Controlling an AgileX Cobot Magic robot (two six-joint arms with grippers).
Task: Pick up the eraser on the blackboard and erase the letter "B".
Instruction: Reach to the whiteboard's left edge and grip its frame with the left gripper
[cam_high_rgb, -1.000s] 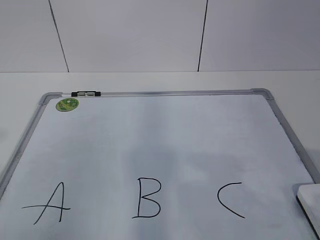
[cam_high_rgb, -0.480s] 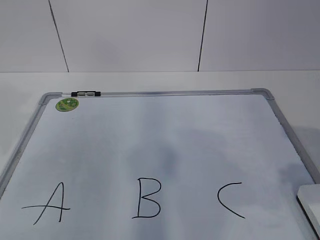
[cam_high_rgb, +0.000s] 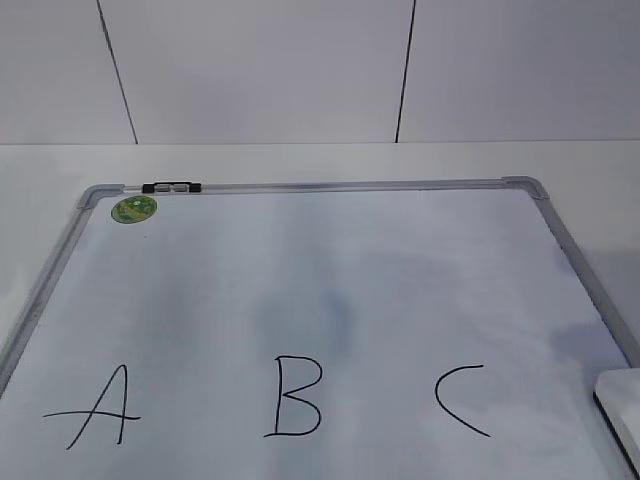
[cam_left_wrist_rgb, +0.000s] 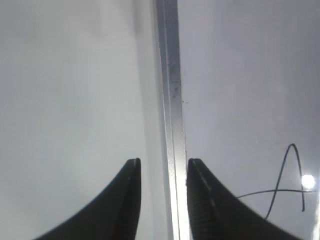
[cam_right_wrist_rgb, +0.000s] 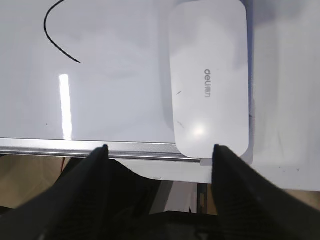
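The blackboard (cam_high_rgb: 330, 290) is a white dry-erase board with a grey frame, lying flat. On it stand the hand-drawn letters "A" (cam_high_rgb: 98, 405), "B" (cam_high_rgb: 295, 396) and "C" (cam_high_rgb: 458, 398). The white eraser (cam_high_rgb: 622, 405) lies at the board's near right corner, cut off by the picture edge. In the right wrist view the eraser (cam_right_wrist_rgb: 209, 75) lies ahead of my open, empty right gripper (cam_right_wrist_rgb: 159, 150), which hangs above the board's near frame. My left gripper (cam_left_wrist_rgb: 162, 164) is open and empty above the board's left frame (cam_left_wrist_rgb: 170, 100). Neither gripper shows in the exterior view.
A small black-and-silver clip sits on the far frame beside a round green sticker (cam_high_rgb: 134, 209). White table surface surrounds the board, with a panelled wall behind. The right wrist view shows the table's near edge and floor below.
The eraser and letters have not moved. A faint shadow has spread on the board above the "B" and near the right frame.
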